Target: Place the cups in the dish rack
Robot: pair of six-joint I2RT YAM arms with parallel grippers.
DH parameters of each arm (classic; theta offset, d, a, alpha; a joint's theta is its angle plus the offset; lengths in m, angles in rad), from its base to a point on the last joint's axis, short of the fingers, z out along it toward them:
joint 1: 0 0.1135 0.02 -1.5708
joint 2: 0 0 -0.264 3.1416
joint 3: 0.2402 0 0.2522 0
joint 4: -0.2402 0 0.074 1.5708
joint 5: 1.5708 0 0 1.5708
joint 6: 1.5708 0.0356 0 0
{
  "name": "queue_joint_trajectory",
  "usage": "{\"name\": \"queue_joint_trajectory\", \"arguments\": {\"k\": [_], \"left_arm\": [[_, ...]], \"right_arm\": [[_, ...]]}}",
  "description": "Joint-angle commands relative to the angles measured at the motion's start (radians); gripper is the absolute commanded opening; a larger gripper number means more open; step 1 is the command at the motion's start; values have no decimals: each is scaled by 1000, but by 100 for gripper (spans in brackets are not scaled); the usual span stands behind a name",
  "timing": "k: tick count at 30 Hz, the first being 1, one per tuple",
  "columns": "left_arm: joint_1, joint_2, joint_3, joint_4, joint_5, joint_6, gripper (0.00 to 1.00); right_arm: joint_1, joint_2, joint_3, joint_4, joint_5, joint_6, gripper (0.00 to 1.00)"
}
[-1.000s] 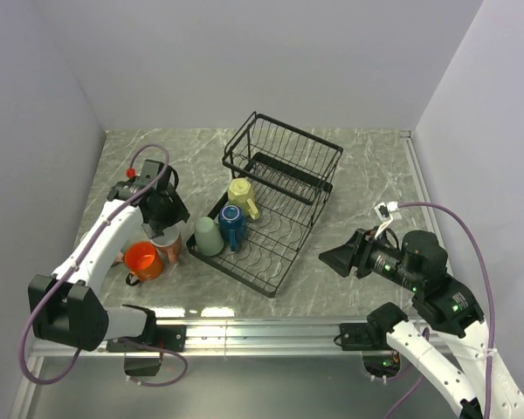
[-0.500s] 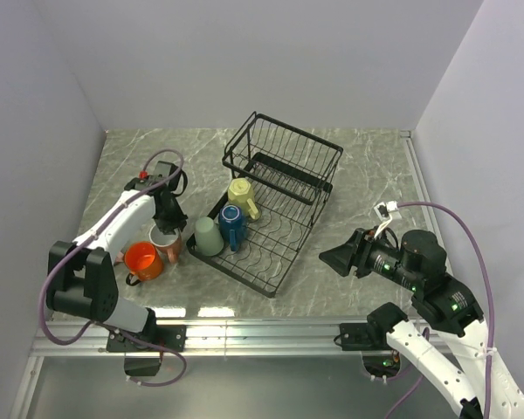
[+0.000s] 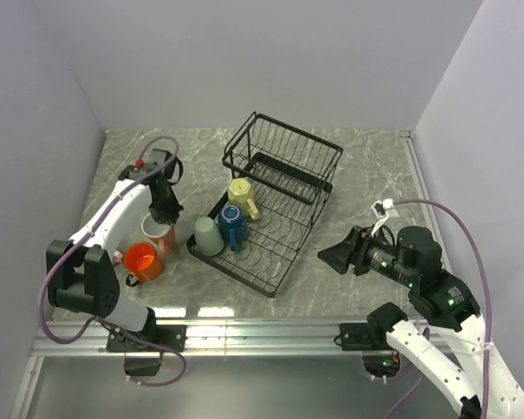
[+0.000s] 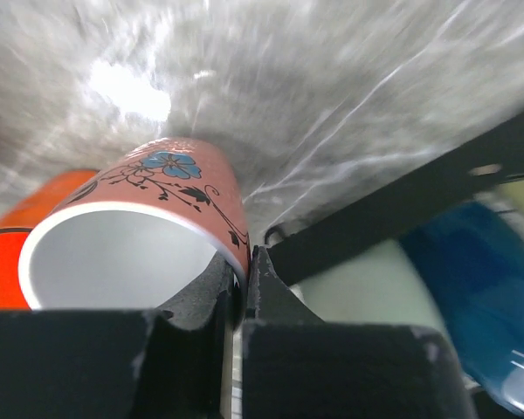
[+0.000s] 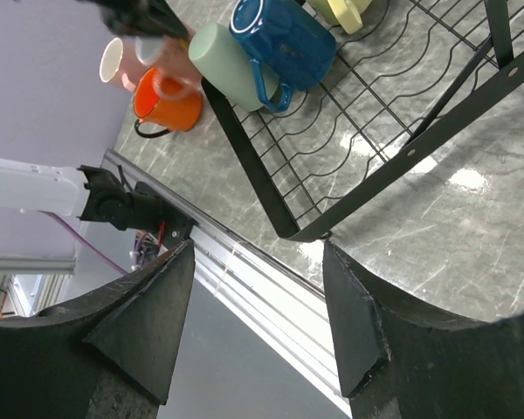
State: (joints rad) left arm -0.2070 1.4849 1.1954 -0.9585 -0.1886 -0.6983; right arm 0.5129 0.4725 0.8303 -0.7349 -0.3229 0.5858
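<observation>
Fingers of the left gripper (image 4: 242, 272) close on the rim of a salmon-pink ceramic mug with a blue flower print (image 4: 170, 187) — one finger inside, one outside — just beside an orange ceramic mug (image 3: 142, 260), left of the large black wire dish rack (image 3: 234, 271). A pale green mug (image 3: 208, 236), a blue mug (image 3: 231, 223) and a yellow-green mug (image 3: 242, 197) lie in its flat tray. The right gripper (image 3: 327, 257) hangs right of the rack — jaws spread wide, empty.
</observation>
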Motion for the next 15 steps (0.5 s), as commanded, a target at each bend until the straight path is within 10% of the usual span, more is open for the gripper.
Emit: {"name": "queue_joint_trajectory", "arguments": {"k": [1, 15], "left_arm": [[15, -69, 171, -78, -48, 26, 0], [17, -339, 428, 131, 440, -114, 0]], "right_arm": [[4, 18, 47, 17, -5, -12, 67], [6, 104, 124, 388, -310, 229, 70]]}}
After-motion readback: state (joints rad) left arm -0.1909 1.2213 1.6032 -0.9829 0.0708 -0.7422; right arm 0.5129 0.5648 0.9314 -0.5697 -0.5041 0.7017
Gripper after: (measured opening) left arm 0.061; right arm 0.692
